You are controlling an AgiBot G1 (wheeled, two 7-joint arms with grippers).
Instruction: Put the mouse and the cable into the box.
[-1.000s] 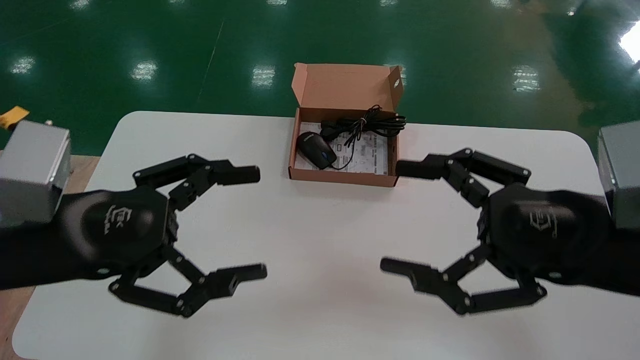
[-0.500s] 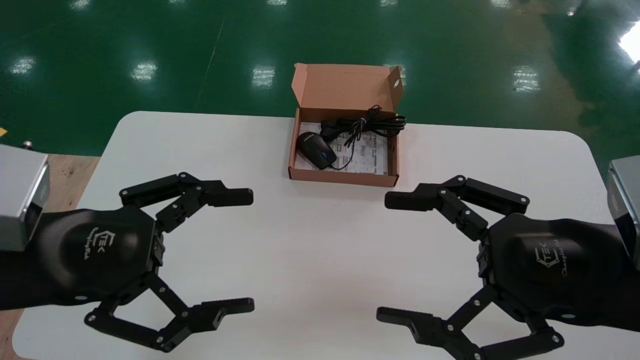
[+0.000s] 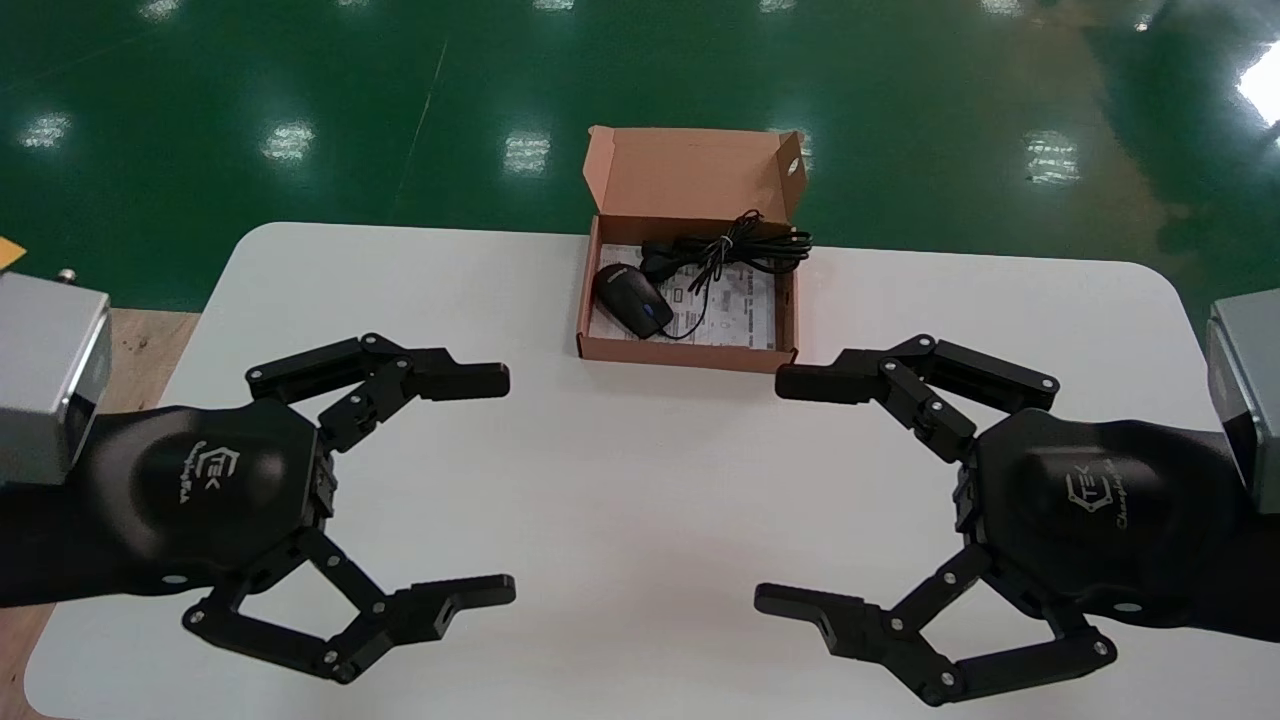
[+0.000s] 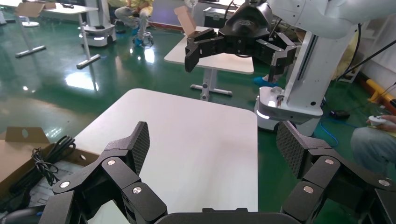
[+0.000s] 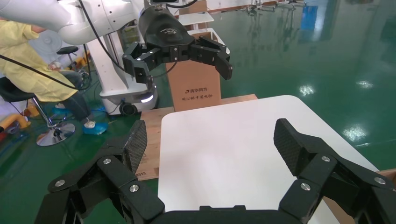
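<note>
**Both arms idle over the worktop, seen from the head and wrist cameras.** The worktop [image 3: 640, 470] is a matte white slab with rounded corners. Beyond its far edge I see a glossy green floor [image 3: 300, 90] mirroring rows of ceiling lights. The wrist views add the robot's white body [image 4: 303, 70], a printed brown carton [image 5: 194, 88] beyond the left edge, and a seated person in yellow [image 5: 28, 56].

**Box.** The box [image 3: 688, 356] is shallow brown corrugated card. It stands at the middle of the far edge, with its lid [image 3: 690, 170] folded upright past that edge. A printed paper sheet [image 3: 740, 300] lines its bottom.

**Contents.** The mouse [image 3: 630, 298], smooth, black and rounded, lies on the sheet in the box's left half. The cable [image 3: 735, 248] is a black bundle tied at its middle. It lies along the box's far wall, and its right loops ride over the right wall.

**Grippers.** The left gripper [image 3: 503, 485] is over the left half of the worktop, toward the near edge, jaws spread wide and holding nothing. The right gripper [image 3: 775, 492] mirrors it over the right half, likewise spread and empty. Both are black bar linkages ending in flat fingers [image 4: 140, 140] whose pads carry a fine woven texture. The right gripper's far fingertip is high above the worktop and only looks near the box's near right corner. The left gripper is farther off. I can see neither touches the box.
</note>
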